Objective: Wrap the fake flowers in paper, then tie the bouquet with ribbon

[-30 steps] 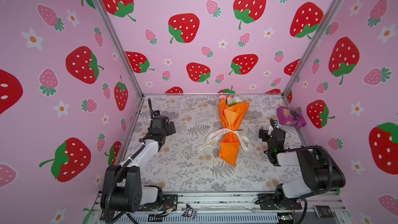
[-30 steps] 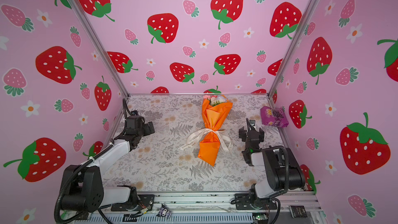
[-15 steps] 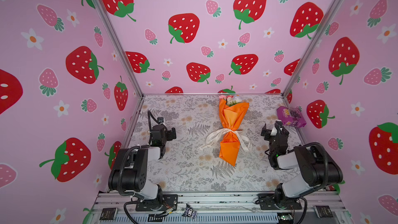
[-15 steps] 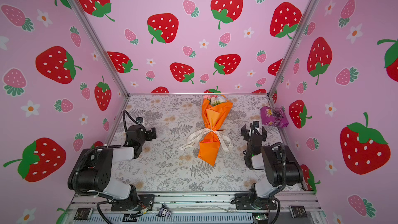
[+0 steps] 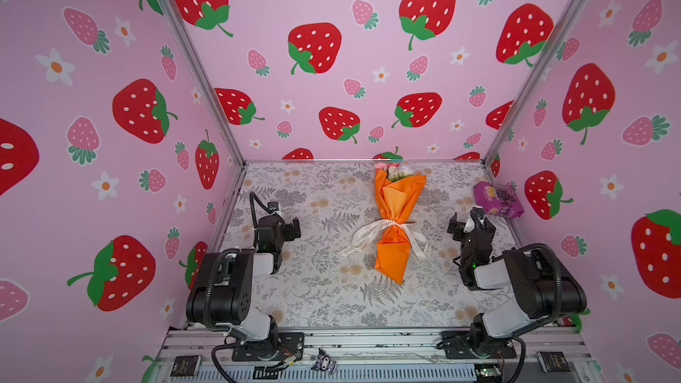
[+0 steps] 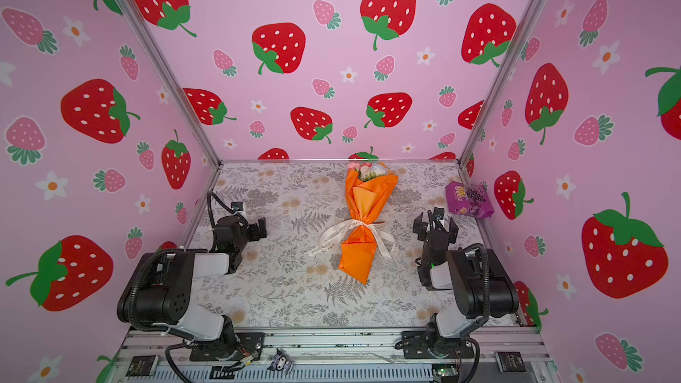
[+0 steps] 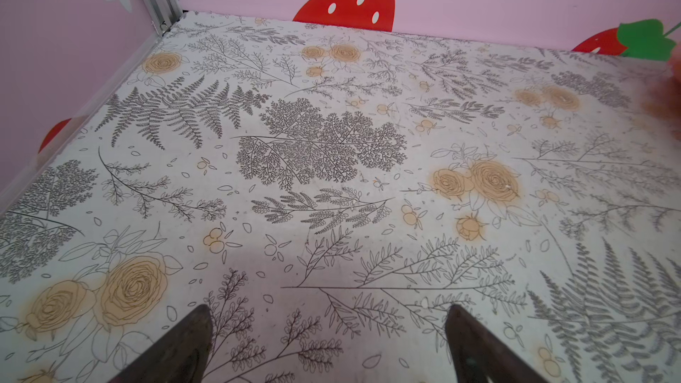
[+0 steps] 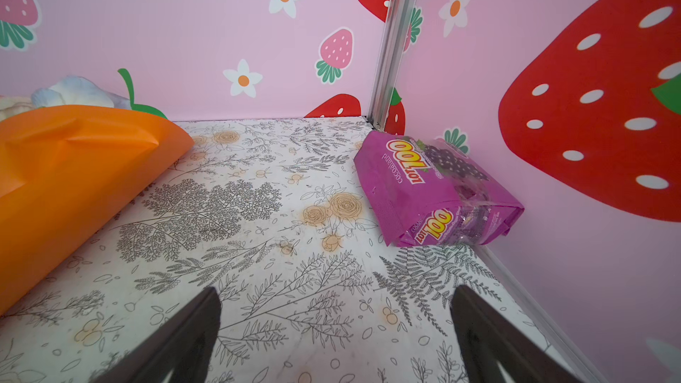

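Both top views showed you had pulled both arms back, left gripper (image 5: pixel 294 229) and right gripper (image 5: pixel 471 221) open and empty; bouquet (image 5: pixel 396 197) looked tied.

Both top views sit high over the front edge of the bench (image 5: pixel 320 289), looking down & toward the back wall (image 5: pixel 350 68); far off, so the whole scene fits, pics nearly equal w/ a small sideways shift. Left wrist cam rides low behind the left end effector (image 7: pixel 328 307), near the bench, facing the back left corner (image 7: pixel 166 27). Right wrist cam, same low spot behind the right end effector (image 8: pixel 336 289), faces the back right corner (image 8: pixel 372 123). It shares the purple packet (image 8: pixel 435 193) & the bouquet (image 8: pixel 66 178) w/ both top views
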`<action>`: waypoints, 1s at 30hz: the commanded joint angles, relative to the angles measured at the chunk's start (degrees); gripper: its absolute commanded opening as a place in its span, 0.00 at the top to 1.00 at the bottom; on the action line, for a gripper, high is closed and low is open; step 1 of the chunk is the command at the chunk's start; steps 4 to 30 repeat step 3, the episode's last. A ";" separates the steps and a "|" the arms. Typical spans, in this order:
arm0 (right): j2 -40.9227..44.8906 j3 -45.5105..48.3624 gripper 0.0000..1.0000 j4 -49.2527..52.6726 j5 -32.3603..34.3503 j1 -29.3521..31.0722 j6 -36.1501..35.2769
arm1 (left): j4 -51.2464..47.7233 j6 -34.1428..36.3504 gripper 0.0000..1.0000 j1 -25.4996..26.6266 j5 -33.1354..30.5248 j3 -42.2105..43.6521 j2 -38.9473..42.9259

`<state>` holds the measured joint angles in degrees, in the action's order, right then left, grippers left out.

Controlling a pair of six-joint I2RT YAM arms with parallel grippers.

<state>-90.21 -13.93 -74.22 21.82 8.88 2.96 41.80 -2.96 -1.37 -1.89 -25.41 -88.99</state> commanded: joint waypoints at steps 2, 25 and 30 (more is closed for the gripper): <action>-0.02 -0.04 0.01 -0.49 1.10 0.29 0.21 | 1.89 0.59 0.01 0.24 0.18 -0.72 0.29; 0.03 -0.04 0.00 -0.49 1.04 0.28 0.16 | 1.88 0.59 0.01 0.22 0.13 -0.69 0.32; 0.03 -0.04 0.00 -0.49 1.04 0.28 0.16 | 1.88 0.59 0.01 0.22 0.13 -0.69 0.32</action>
